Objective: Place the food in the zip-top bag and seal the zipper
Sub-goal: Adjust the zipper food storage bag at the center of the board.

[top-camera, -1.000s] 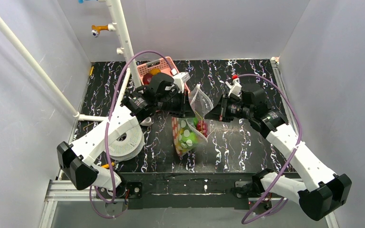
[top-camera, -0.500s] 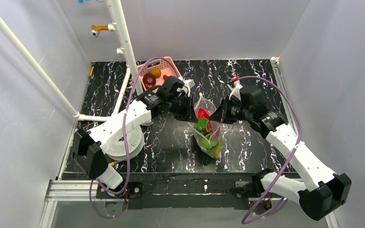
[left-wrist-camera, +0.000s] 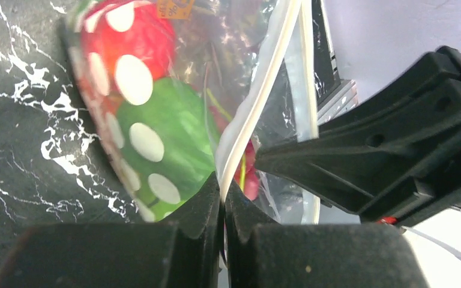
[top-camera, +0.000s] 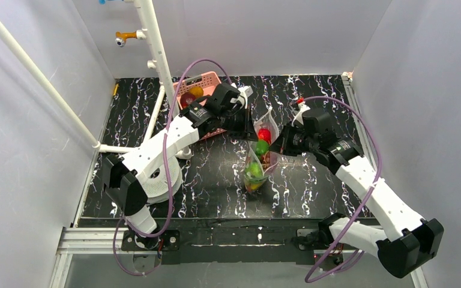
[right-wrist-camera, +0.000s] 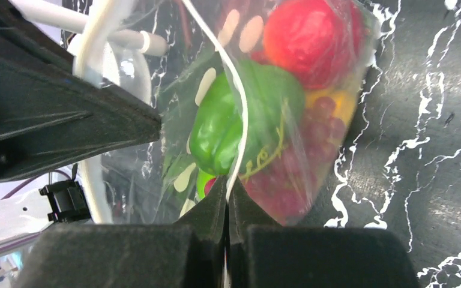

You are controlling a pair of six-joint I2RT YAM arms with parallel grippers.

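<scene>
1. Where you look down from the top camera, the black marbled table [top-camera: 312,90] fills the floor of the white enclosure.
2. Your left arm [top-camera: 168,141] reaches toward the far centre of the table. Your right arm [top-camera: 372,186] reaches in from the right to meet it.
3. The zip-top bag [top-camera: 259,157] hangs between the two wrists at the table's centre, mouth edge up and far, its bottom corner toward you. You cannot tell whether that corner touches the table.
4. The pink basket [top-camera: 207,79] sits at the far left, partly under your left arm. A dark red fruit [top-camera: 187,99] and an orange one [top-camera: 197,91] lie in it.
5. Your left gripper [left-wrist-camera: 222,186] is pinched tight on the zipper [left-wrist-camera: 264,90], which runs out from between its fingertips.
6. Your right gripper [right-wrist-camera: 228,192] is likewise clamped on the zipper, at the bag's opposite side, close to the left one.
7. The food is inside the bag: a red fruit [right-wrist-camera: 312,42] uppermost, a green pepper [right-wrist-camera: 216,126] below it, and purple grapes [right-wrist-camera: 312,138] beside the pepper.
8. In the left wrist view, two runs of the white strip stand apart above the fingertips.
</scene>
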